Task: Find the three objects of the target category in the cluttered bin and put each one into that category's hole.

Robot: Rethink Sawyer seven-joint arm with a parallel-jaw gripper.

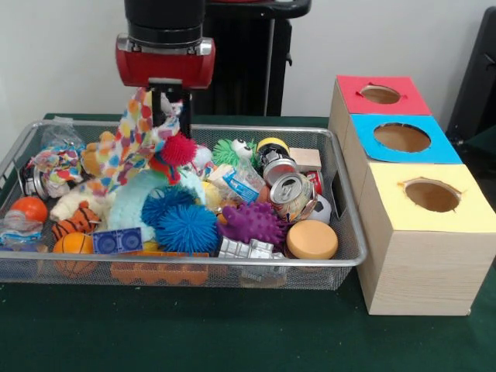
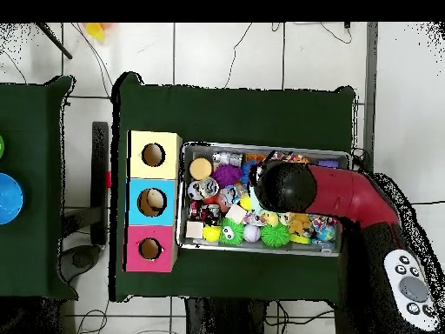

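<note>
A: Front view first: what is seen at the end effector (image 1: 165, 105)?

B: It is seen at the upper left of the frame, below the red and black arm (image 1: 164, 46), lowered over the wire bin (image 1: 353, 240). A polka-dot cloth (image 1: 133, 139) is draped up against it. The cloth is gripped, though the tips are covered.

A: What is found just around it?

B: A red spiky ball (image 1: 179, 149) is seen just right of the cloth, touching it. Below, a pale blue plush (image 1: 132, 203) and two blue spiky balls (image 1: 186, 225) are piled. A purple spiky toy (image 1: 252, 221) and a crushed can (image 1: 291, 194) are seen toward the bin's right end, and an orange basketball (image 1: 74, 246) at its lower left corner.

A: And the holes?

B: Three boxes are lined up right of the bin on the green surface (image 1: 232, 333): a red-topped box (image 1: 380, 94) farthest up, a blue-topped box (image 1: 401, 138) in the middle, a yellow-topped box (image 1: 432, 196) lowest. A round hole is cut in each top.

A: Overhead view?

B: The bin's middle is covered by the arm; the boxes are shown at the bin's left.
</note>
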